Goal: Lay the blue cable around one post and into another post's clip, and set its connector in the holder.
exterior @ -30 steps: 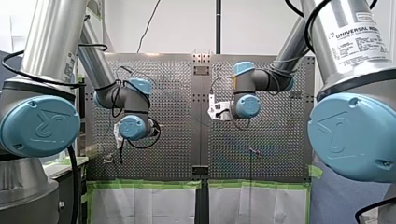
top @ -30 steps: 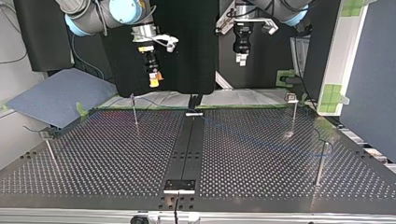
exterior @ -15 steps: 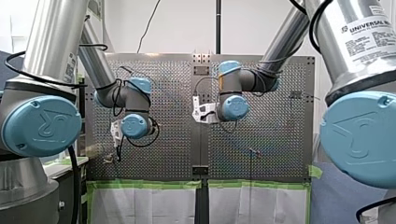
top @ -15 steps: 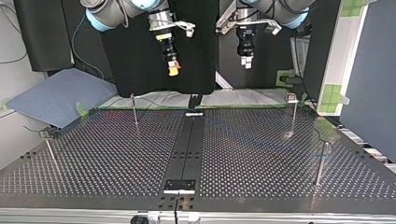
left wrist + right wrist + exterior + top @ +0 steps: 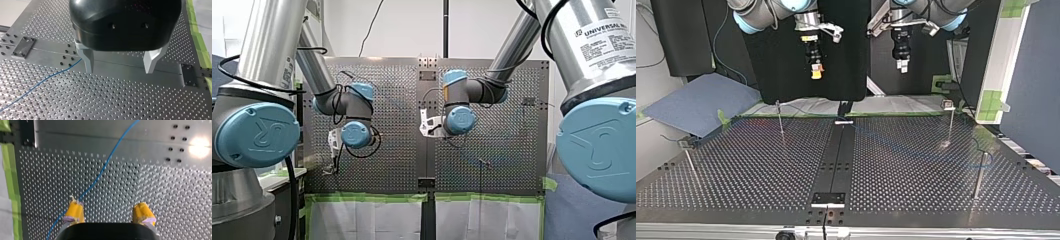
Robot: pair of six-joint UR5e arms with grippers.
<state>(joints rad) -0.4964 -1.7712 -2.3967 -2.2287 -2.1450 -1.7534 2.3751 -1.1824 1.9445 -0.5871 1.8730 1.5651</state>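
Four thin posts [image 5: 780, 120] stand well apart; blue cable [image 5: 110, 157] apparently lies flat.

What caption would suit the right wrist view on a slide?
Right end effector, open, hovers over the table with the blue cable running past one yellow pad.

Thin blue cable [image 5: 107, 163], slack, flat

- The cable [image 5: 105, 167] lies on the table [image 5: 736, 170], running from its far edge's middle toward its right edge, in the top view.
- One post [image 5: 780, 118] stands near the far-left corner, a second post [image 5: 951, 124] near the far-right.
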